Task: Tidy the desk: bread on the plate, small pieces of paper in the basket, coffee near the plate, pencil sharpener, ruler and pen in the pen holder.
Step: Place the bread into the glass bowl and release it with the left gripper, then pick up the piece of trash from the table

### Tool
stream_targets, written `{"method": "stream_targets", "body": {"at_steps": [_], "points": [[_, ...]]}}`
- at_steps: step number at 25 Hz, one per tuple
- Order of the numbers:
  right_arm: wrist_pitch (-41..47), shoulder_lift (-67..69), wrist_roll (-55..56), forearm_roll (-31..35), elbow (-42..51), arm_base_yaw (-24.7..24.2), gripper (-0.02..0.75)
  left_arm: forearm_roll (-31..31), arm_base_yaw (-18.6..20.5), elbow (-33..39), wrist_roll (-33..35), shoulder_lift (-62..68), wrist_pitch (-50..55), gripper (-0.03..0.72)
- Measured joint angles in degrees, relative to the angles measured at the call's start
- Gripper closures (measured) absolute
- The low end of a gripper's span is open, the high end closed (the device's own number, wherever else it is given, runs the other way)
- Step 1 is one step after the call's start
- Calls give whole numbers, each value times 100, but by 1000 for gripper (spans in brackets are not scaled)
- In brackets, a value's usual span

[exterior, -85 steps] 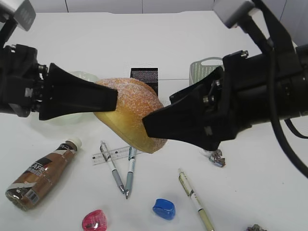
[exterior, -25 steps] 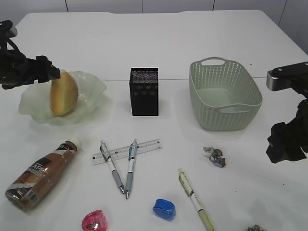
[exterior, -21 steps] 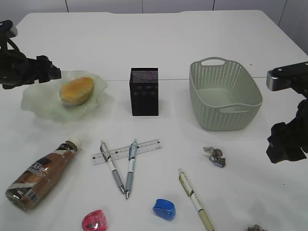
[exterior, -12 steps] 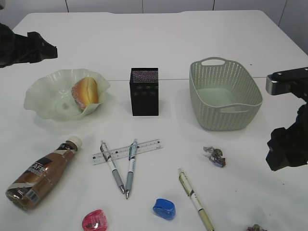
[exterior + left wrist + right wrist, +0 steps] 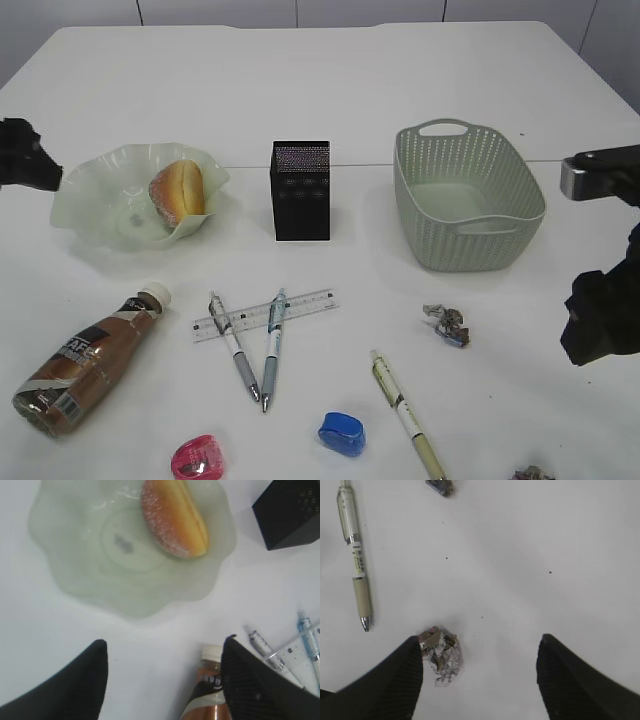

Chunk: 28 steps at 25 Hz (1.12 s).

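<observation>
Now, bread: the bread lies on the plate, tipped on edge against the right rim, clear of the left tool
left tool: jaws spread and empty, hanging above the desk between plate and coffee
right tool: the right tool is spread and empty, above bare desk with a paper wad just inside its left finger
step in hand: judged to be the paper, since the bread looks settled
doing it well: shift the right tool a little toward the wad so it sits midway between the fingers, come straight down, close gently; a wad this light may skid if one finger meets it first
second wad: another paper scrap lies farther back, in front of the basket
basket: the basket stands open behind the wad, well apart from it; release low over its middle
watch: a pen lies near the wad; keep the fingers off it
still loose: ruler, two sharpeners, pens; holder empty as far as can be told
</observation>
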Motion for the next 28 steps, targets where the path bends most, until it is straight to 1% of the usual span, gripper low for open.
{"method": "stream_targets", "body": {"at_steps": [2,4,6,11,14,20,23,25,28], "points": [[0,-177,0,47,0,0,218,569,0,26,-570,-315,210,193],[10,-384,0,70,0,0,218,828,0,117,-887,-611,389,216],[111,-588,0,94,0,0,218,908,0,303,-1008,-947,491,227],[639,-876,0,94,0,0,220,941,0,1174,-1256,-1807,642,233],[754,-946,0,93,0,0,220,944,0,1575,-1378,-2341,938,238],[771,-957,0,132,0,16,222,1031,0,1747,-1529,-3104,1666,269],[771,-957,0,53,0,208,238,1328,0,1750,-1791,-3268,1979,282],[771,-957,36,33,0,393,243,1466,0,1750,-1861,-3301,2057,295],[749,-957,83,33,0,485,246,1547,0,1750,-1896,-3301,2066,303]]}}
